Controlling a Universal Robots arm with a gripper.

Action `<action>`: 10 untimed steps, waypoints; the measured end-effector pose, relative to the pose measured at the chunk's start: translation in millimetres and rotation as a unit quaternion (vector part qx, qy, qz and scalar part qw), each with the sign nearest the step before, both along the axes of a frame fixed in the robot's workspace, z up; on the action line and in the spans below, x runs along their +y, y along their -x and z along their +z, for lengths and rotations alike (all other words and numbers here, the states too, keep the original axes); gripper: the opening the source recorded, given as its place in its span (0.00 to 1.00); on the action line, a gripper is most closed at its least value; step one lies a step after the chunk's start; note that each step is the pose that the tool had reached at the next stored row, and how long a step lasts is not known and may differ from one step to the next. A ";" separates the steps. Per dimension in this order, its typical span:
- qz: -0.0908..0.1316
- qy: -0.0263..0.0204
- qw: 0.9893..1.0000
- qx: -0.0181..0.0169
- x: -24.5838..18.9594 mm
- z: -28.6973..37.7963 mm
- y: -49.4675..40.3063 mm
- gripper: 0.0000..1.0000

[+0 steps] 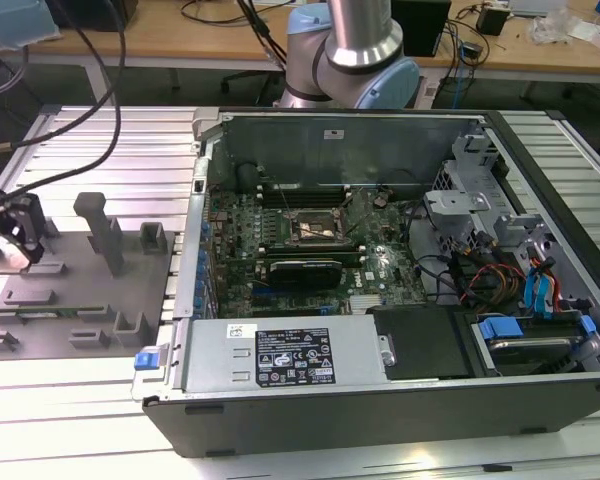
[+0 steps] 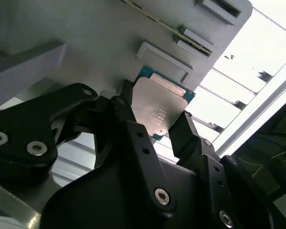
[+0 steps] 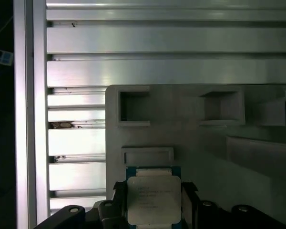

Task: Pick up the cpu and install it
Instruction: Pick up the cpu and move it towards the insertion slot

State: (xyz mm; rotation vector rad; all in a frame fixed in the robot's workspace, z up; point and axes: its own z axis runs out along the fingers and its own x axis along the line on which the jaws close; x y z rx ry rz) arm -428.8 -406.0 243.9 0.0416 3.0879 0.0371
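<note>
In the exterior view, the pincer hangs at the far left edge, over the grey fixture plate on the slatted desk. The open computer case lies well apart from it, toward the exterior view's right. Inside the case, the socket in the middle of the motherboard looks bare, with its metal frame around a dark square. I judge that nothing is installed yet.

In the second wrist view, the cpu sits between the two black fingers of the pincer. Its silver top faces the camera and a green edge shows along one side. The fingers press against opposite edges of the chip, so I read the pincer as narrowed down and gripping it. The fixture plate lies behind the chip. From this angle I cannot say for certain whether the chip has cleared the plate or rests on it.

In the first wrist view, the cpu is framed by the pincer, with a finger tight to each side. It sits over the fixture plate, just beside a low rectangular rib, and the desk runs beyond.

As I judge it, the grasp is made. The carry across to the case and the seating of the chip in the socket are what remain.
</note>
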 end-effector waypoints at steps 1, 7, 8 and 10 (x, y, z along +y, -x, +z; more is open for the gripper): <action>0.000 0.000 1.000 0.000 0.0 3.9 0.0 0.55; 0.000 0.000 1.000 0.000 0.0 14.9 0.0 0.55; 0.000 0.000 1.000 0.000 0.0 16.8 0.0 0.55; 0.000 0.000 1.000 0.000 0.0 21.3 0.0 0.55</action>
